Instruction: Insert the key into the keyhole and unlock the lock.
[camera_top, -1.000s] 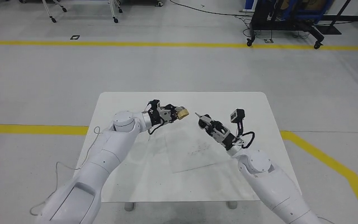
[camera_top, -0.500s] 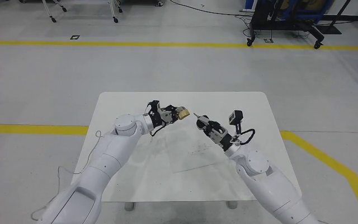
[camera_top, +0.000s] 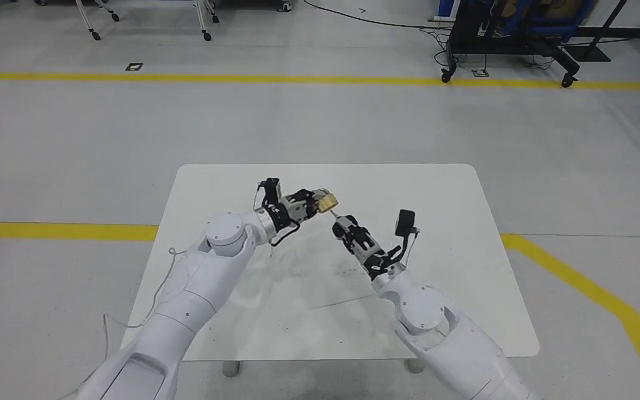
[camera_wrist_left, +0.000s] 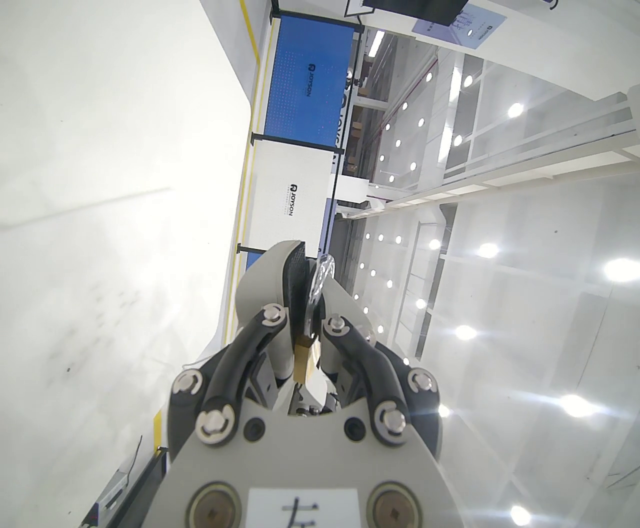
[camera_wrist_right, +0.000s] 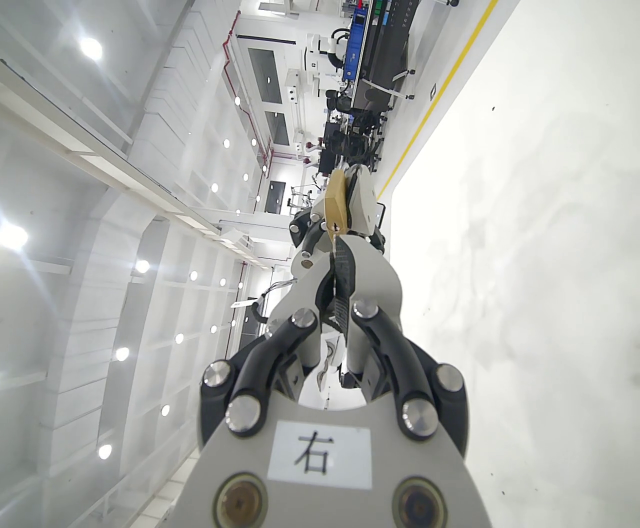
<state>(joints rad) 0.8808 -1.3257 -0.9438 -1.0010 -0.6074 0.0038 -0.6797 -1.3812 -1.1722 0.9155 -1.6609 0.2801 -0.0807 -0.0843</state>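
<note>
A small brass padlock (camera_top: 326, 202) is held above the back middle of the white table (camera_top: 450, 300), my left gripper (camera_top: 305, 201) shut on it. In the left wrist view the left gripper (camera_wrist_left: 311, 267) pinches its silver shackle (camera_wrist_left: 320, 280) and brass body (camera_wrist_left: 301, 362). My right gripper (camera_top: 345, 229) sits just to the right of the lock and nearer me, shut on the thin silver key (camera_wrist_right: 332, 250). In the right wrist view the key's tip, ahead of the right gripper (camera_wrist_right: 344, 246), meets the keyhole end of the padlock (camera_wrist_right: 335, 202); how deep it sits is hidden.
Both arms hover over the tabletop, which has faint scuff marks (camera_top: 350, 265) at its middle. The table's back edge (camera_top: 330, 166) lies just beyond the lock. Around it is grey floor with yellow lines (camera_top: 300, 79).
My right gripper has carried the key left toward the padlock, closing the gap to it. The left gripper with the lock has barely moved.
</note>
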